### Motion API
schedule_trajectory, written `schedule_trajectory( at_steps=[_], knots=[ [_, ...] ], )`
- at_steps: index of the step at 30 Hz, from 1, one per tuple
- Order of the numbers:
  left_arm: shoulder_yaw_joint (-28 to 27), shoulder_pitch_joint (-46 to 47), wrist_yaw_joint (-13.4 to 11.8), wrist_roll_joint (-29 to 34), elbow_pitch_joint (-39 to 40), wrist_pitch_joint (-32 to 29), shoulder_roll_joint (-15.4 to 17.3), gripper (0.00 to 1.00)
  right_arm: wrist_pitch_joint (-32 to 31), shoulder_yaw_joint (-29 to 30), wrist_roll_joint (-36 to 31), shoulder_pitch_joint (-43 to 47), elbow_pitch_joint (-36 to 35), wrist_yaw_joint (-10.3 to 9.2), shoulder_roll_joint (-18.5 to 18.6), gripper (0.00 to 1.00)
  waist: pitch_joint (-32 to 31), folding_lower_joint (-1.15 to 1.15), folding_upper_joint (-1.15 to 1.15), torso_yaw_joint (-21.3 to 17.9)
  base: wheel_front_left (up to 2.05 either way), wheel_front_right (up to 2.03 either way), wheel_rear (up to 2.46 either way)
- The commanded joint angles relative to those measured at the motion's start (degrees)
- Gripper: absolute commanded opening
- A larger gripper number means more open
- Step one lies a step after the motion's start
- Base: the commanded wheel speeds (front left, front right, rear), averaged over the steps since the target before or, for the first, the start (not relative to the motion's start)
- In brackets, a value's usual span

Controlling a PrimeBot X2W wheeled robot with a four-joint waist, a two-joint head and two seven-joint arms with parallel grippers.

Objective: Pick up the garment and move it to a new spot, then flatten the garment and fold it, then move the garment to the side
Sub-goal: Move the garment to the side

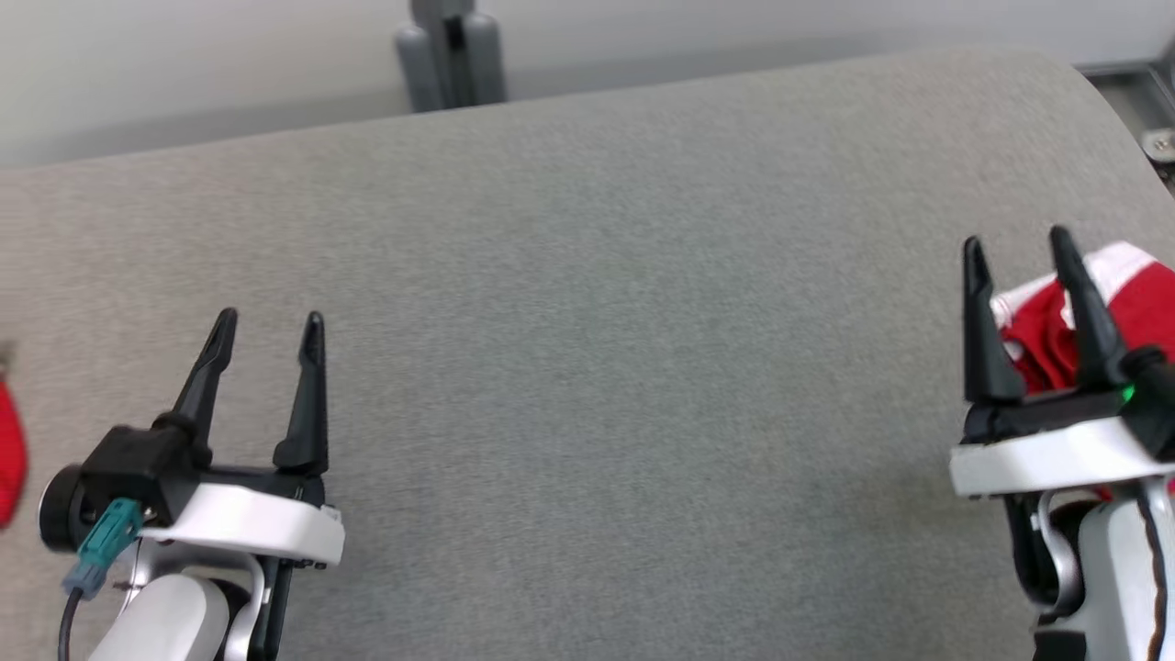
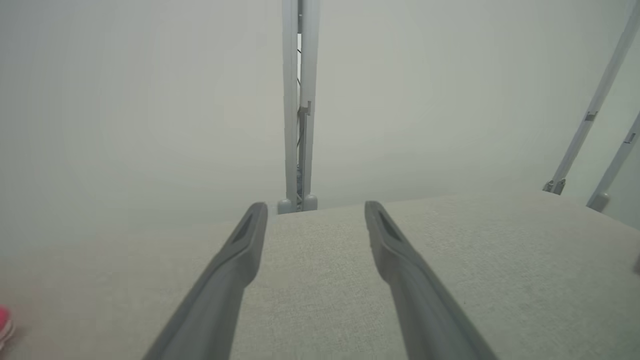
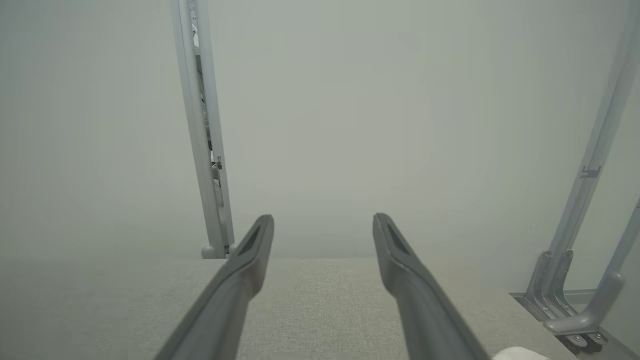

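Your left gripper hangs at lower left, jaws wide apart; your right gripper at lower right, likewise parted.

Garment: red and white, cut by the head view's right edge, its lower part hidden behind the right end effector. Whether it is folded cannot be told.
Red scrap at left edge, mostly out of frame, identity unclear.
Left wrist view: pink blur at lower-left corner, cropped.
Right wrist view: white patch clipped by bottom edge.
Both wrist views hazy.
Post cut off at top.
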State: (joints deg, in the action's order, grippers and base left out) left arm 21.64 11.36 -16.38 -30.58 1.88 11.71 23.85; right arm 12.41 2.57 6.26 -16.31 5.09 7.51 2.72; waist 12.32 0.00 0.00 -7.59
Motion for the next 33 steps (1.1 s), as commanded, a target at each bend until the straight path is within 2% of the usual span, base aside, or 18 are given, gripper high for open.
schedule_trajectory(
  at_steps=[1,11,23,33],
  knots=[
    [-0.6,-1.0,-0.4,-0.4,-0.3,0.5,-0.1,1.00,-0.5,-0.4,0.4,1.4,-0.5,-0.03,0.4,1.00,-2.7,0.00,0.00,2.9,0.00,0.00,0.00],
    [-1.3,-6.5,-0.5,-1.9,-1.9,1.9,-0.8,1.00,-3.9,-1.4,2.2,9.4,-1.0,-0.04,0.3,1.00,-7.1,0.00,0.00,6.3,0.00,0.00,0.00],
    [0.1,-10.2,-0.5,-2.4,-2.7,1.9,-1.1,1.00,-6.4,-0.5,2.2,16.4,-2.8,-0.03,0.3,1.00,-10.8,0.00,0.00,6.3,0.00,0.00,0.00],
    [0.1,-10.4,-0.7,-2.4,-3.1,1.5,-0.3,1.00,-7.1,-0.3,2.9,17.8,-4.0,-0.03,0.3,1.00,-11.8,0.00,0.00,5.7,0.00,0.00,0.00]
  ],
)
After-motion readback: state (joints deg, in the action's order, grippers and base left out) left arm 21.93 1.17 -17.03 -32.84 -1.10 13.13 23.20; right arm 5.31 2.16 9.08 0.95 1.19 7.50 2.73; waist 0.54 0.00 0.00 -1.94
